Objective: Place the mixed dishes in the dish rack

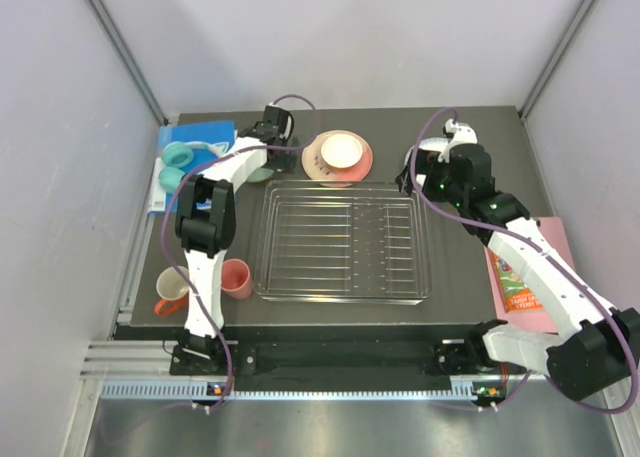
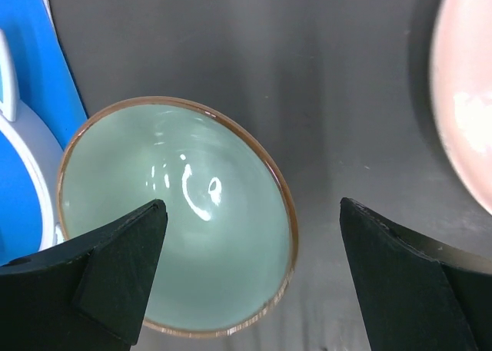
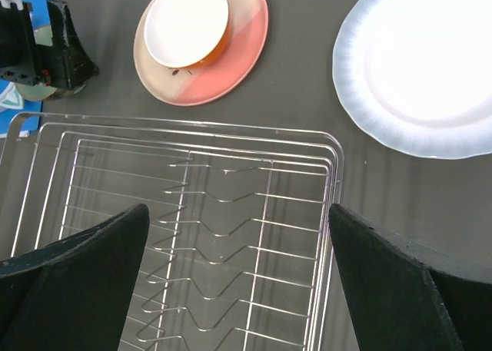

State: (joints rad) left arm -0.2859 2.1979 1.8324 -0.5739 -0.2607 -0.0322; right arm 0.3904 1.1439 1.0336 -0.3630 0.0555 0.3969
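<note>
Left gripper [image 2: 252, 211] jaws wide open, hanging over glossy mint-green ceramic bowl [image 2: 173, 213], which sits just beyond the far-left corner of the silver wire dish rack [image 1: 345, 297]. Bowl off-centre under the jaws, only one rim between them. Left arm nearer. Right gripper [image 3: 238, 213] open above rack.

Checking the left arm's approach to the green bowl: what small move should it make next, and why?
Probably close the jaws on the rim. The left gripper is open above the green bowl, one finger over its inside and the other outside it, so the rim sits between them, ready to pinch.
</note>
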